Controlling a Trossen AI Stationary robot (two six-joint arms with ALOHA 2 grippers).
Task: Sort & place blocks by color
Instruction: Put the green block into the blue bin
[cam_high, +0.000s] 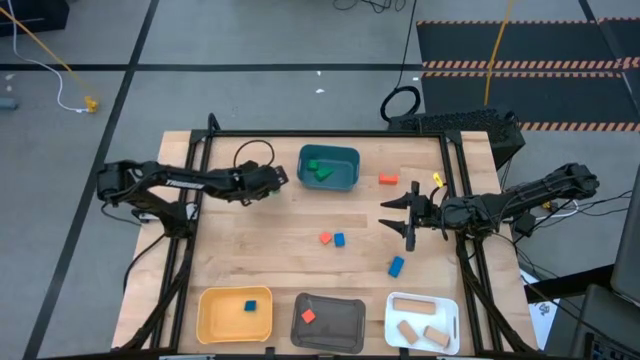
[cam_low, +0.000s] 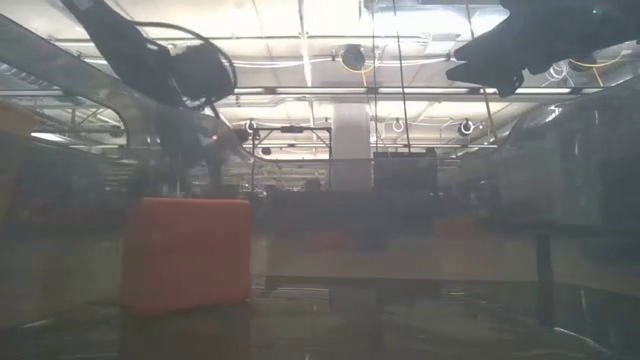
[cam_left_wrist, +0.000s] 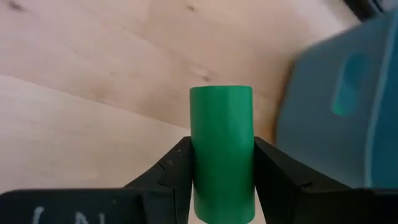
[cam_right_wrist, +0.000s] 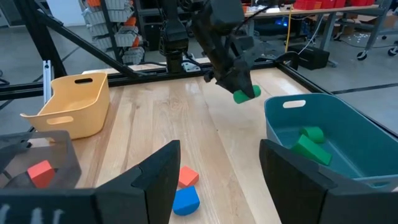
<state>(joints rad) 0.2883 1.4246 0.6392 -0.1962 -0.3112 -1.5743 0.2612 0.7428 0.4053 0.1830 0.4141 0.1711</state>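
Observation:
My left gripper (cam_high: 283, 180) hangs just left of the teal tray (cam_high: 328, 168), shut on a green round block (cam_left_wrist: 221, 149) that also shows in the right wrist view (cam_right_wrist: 247, 94). Other green pieces (cam_right_wrist: 308, 146) lie in that tray. On the table lie an orange-red block (cam_high: 388, 179), a red block (cam_high: 325, 238) and two blue blocks (cam_high: 339, 239) (cam_high: 396, 266). My right gripper (cam_high: 392, 215) waits open at the table's right, above the wood, with nothing between its fingers. My left gripper pinches the green block's curved sides (cam_left_wrist: 198, 162) between its two fingers. The block lies across the fingers, and its ends stick out to either side of them. The fingers slant down from the table's left. The block is lifted clear of the table.
Along the near edge stand a yellow tray (cam_high: 215, 318) with a blue block (cam_high: 251, 305), a grey tray (cam_high: 340, 325) with a red block (cam_high: 308, 316), and a white tray (cam_high: 452, 318) with tan blocks. Bare wood lies between the rows.

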